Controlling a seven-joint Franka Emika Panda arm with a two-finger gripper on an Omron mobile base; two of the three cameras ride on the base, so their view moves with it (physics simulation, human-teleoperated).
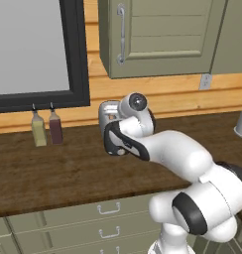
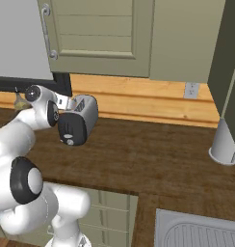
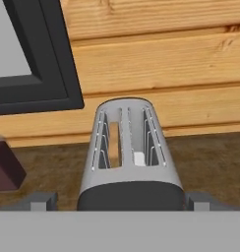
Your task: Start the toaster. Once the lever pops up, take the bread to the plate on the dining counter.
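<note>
End effector (image 3: 119, 204) spread wide, empty, facing toaster (image 3: 127, 157).

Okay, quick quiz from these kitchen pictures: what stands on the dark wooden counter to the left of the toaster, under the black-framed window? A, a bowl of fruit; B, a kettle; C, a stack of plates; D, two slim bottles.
D: in the left base view two slim bottles, one yellowish and one dark red, stand on the dark wooden counter below the black-framed window, left of the toaster.
</note>
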